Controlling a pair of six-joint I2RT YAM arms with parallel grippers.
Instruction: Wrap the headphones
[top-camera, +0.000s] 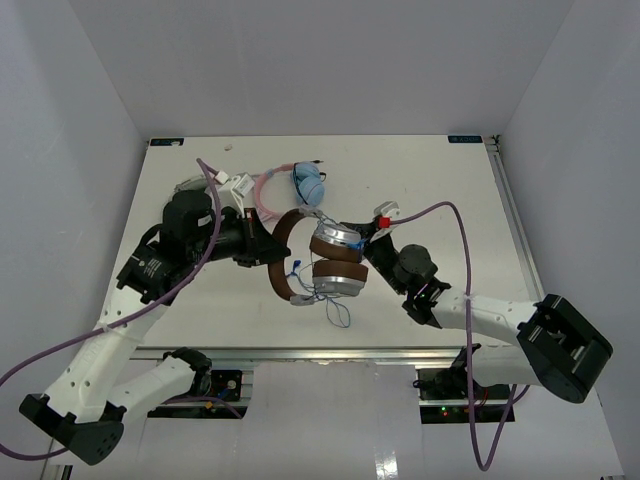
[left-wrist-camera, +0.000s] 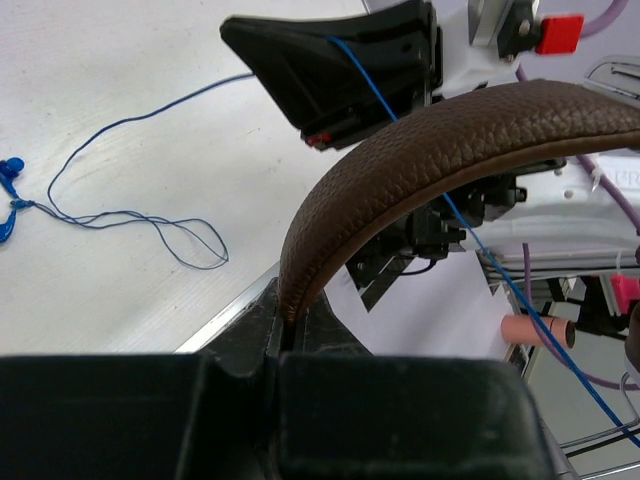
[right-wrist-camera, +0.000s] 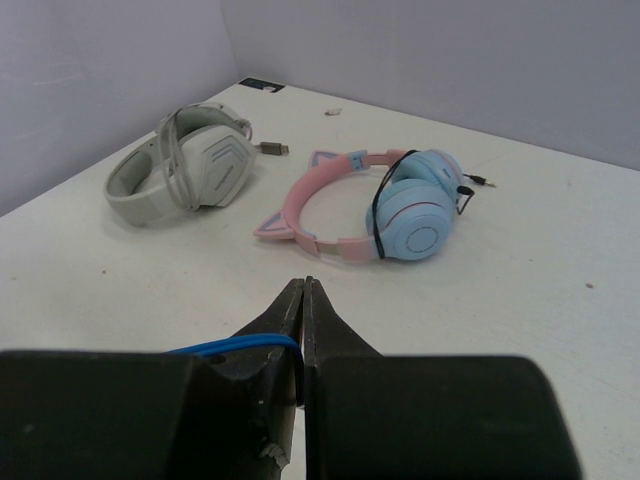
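The brown headphones are held in the air over the table's middle, with the dark brown headband (top-camera: 277, 252) on the left and silver cups with brown pads (top-camera: 338, 262) on the right. My left gripper (top-camera: 266, 250) is shut on the headband; the left wrist view shows the band (left-wrist-camera: 440, 150) pinched between my jaws at their tips (left-wrist-camera: 283, 322). My right gripper (top-camera: 366, 240) sits just right of the cups and is shut on the thin blue cable (right-wrist-camera: 235, 347), close to its fingertips (right-wrist-camera: 303, 298). A stretch of cable runs taut (left-wrist-camera: 480, 262), and loose loops lie on the table (top-camera: 335, 310).
The pink cat-ear headphones with light blue cups (top-camera: 305, 185) (right-wrist-camera: 400, 205) lie behind the brown pair. The grey-white headphones (right-wrist-camera: 185, 165) lie at the back left, partly hidden by my left arm in the top view (top-camera: 195, 185). The table's near edge (top-camera: 330, 352) is close.
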